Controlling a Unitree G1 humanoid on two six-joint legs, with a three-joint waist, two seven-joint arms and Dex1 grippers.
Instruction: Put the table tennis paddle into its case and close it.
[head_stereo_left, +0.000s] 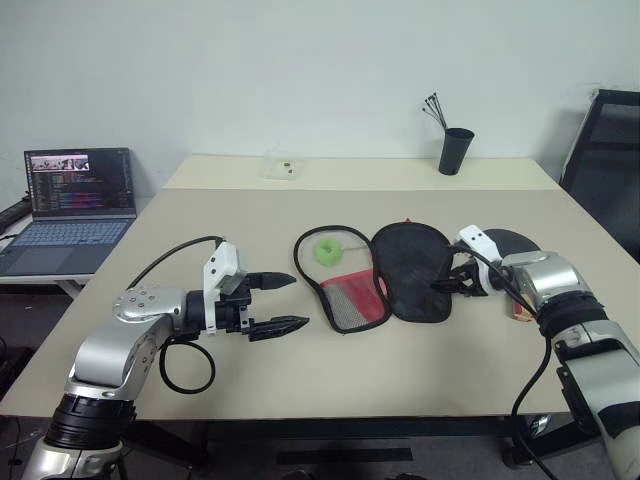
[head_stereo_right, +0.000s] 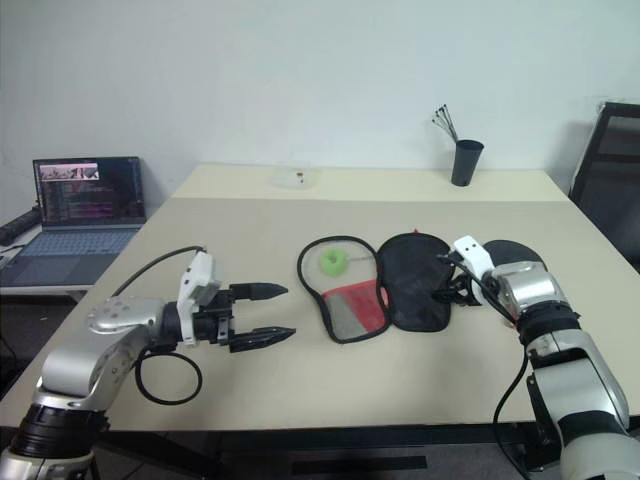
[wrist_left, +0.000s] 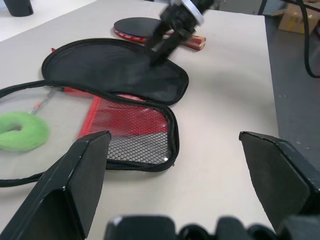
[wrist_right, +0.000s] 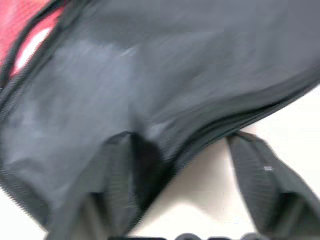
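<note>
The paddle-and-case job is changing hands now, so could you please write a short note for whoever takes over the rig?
Left gripper: open, hovering above the table left of the case.
Right gripper: open, at the right edge of the case's black flap.
Case: unzipped and spread open mid-table.
Table tennis paddle: on the table right of the case, outside it.
Done: case opened.
Left: put the paddle in, fold the case over, zip it shut.
</note>
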